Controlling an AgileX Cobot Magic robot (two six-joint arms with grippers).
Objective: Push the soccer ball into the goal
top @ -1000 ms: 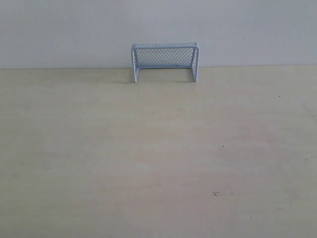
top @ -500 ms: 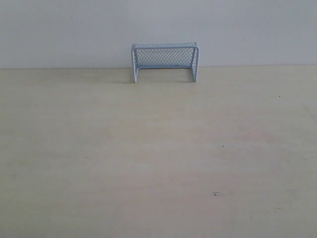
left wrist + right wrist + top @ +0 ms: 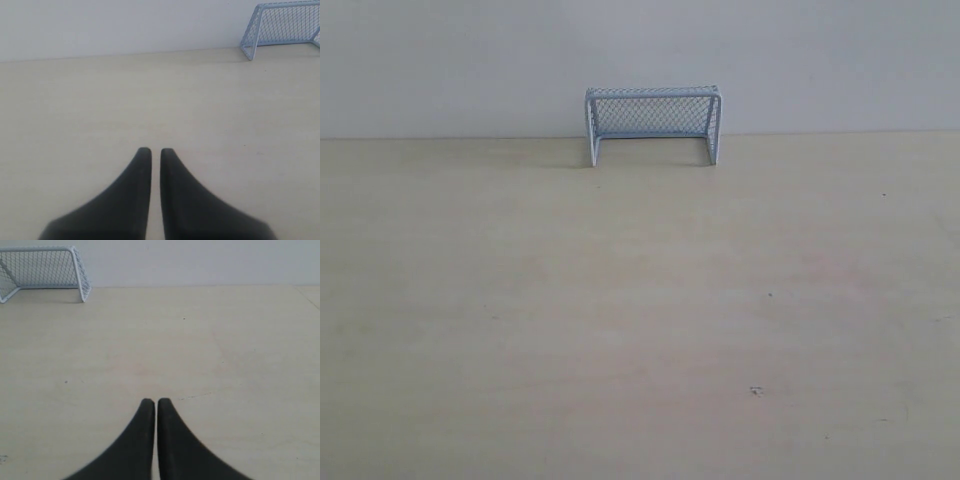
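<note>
The goal (image 3: 653, 122), pale blue-white with mesh netting, stands at the far edge of the table against the wall; it also shows in the left wrist view (image 3: 282, 27) and the right wrist view (image 3: 42, 271). The soccer ball shows in none of the views. My left gripper (image 3: 155, 151) hovers over bare tabletop, shut with only a thin slit between its black fingers and nothing held. My right gripper (image 3: 154, 402) is likewise shut and empty over the table. Neither gripper appears in the exterior view.
A pale wooden table (image 3: 640, 320) fills the scene, backed by a plain white wall (image 3: 820, 60). A few small dark specks (image 3: 756, 390) mark the surface.
</note>
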